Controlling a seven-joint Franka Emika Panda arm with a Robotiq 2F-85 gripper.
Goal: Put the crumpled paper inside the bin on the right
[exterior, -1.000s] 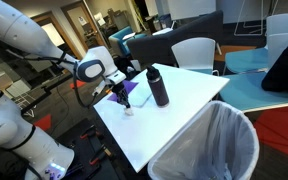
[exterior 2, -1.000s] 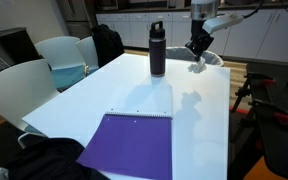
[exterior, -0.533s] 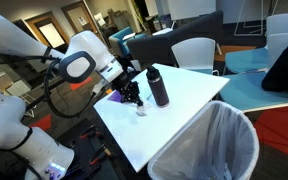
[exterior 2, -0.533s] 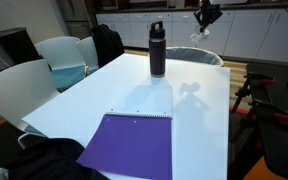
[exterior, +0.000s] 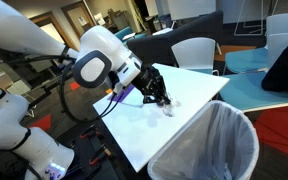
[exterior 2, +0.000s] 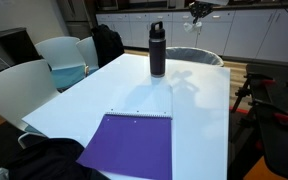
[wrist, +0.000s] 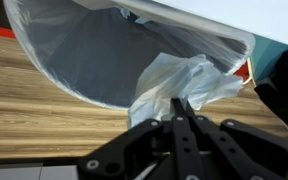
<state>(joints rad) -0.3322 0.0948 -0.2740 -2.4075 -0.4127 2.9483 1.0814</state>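
Note:
My gripper (exterior: pixel 166 103) is shut on the tiny white crumpled paper (exterior: pixel 170 108) and holds it above the table (exterior: pixel 194 90), near the end where the bin stands. The bin (exterior: pixel 234 150) is a round wire-mesh basket lined with a whitish bag. It also shows behind the table in an exterior view (exterior 2: pixel 189 56). In the wrist view my closed fingers (wrist: pixel 181 101) point down over the bin's bag (wrist: pixel 74 50); the paper is in plain sight at their tips. In an exterior view the gripper (exterior 2: pixel 198 8) is at the top edge.
A black bottle (exterior 2: pixel 157 50) stands on the table's far part; my arm hides it in one exterior view. A flat purple sheet (exterior 2: pixel 129 145) lies at the near end. White chairs (exterior 2: pixel 59 55) (exterior: pixel 194 52) flank the table. Wooden floor (wrist: pixel 44 120) surrounds the bin.
My gripper has carried the paper from beside the purple sheet, past the bottle, toward the bin end of the table, and has risen in the view.

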